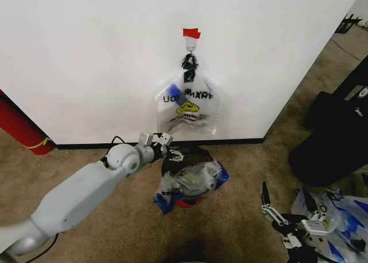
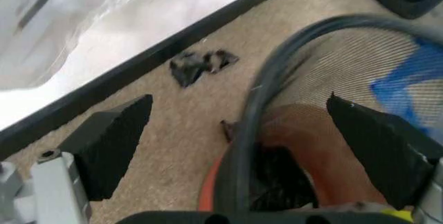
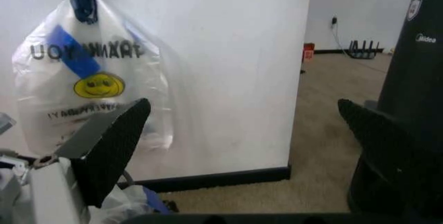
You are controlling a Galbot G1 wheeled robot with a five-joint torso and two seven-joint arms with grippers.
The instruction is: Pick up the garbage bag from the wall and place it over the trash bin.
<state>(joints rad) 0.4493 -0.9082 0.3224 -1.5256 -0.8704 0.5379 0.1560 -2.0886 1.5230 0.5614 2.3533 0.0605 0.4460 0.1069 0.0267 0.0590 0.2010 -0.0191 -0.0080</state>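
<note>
- My left gripper (image 1: 170, 148) is stretched out low in front of me, right at the back rim of the trash bin (image 1: 172, 159), close to the black baseboard (image 1: 230, 141).
- Left fingers (image 2: 111, 149) spread wide, nothing between them; the left wrist view shows the bin's rim and mesh (image 2: 332, 68) running through the gap, red base below.
- A clear bag with blue print (image 1: 192, 181) is already draped across the bin's top, crumpled and hanging over the front.
- The garbage bag (image 1: 190, 110) hangs on the white wall (image 1: 86, 56), from a small hook (image 1: 190, 46) under a strip of red tape (image 1: 191, 33). Yellow smiley face, black lettering, blue stripe; it's above and just behind the bin.
- My right gripper (image 1: 287, 208) sits low at my right side, well away from the bin, fingers (image 3: 114, 146) wide apart and empty.
- More of the same bags (image 1: 339, 214) lie on the carpet beside it.
- A bulky black object (image 1: 333, 136) stands to the right.
</note>
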